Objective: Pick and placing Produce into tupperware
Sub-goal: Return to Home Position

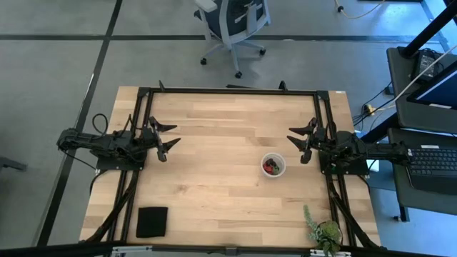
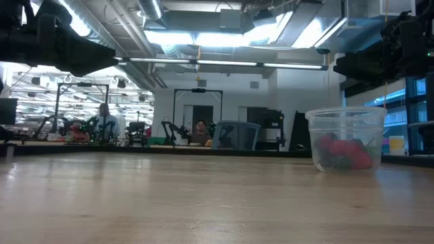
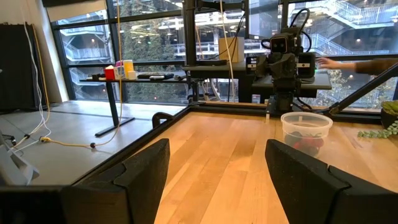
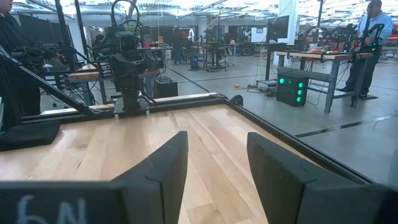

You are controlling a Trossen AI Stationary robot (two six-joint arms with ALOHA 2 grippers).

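Produce [image 1: 270,168] seemingly all inside tupperware [image 1: 280,171] near right end effector [image 1: 294,137]; left end effector [image 1: 171,135] well apart; both spread, empty.

the small round translucent plastic tub [image 1: 273,165] stands on the pale wooden table [image 1: 214,135], right of centre, near the right gripper [image 1: 290,135]; the tiny red and dark round fruits [image 1: 270,168] lie inside it. the flat black square pad [image 1: 152,222] lies at the table's lower left corner in the high view, the leafy green plant [image 1: 323,230] at the lower right.
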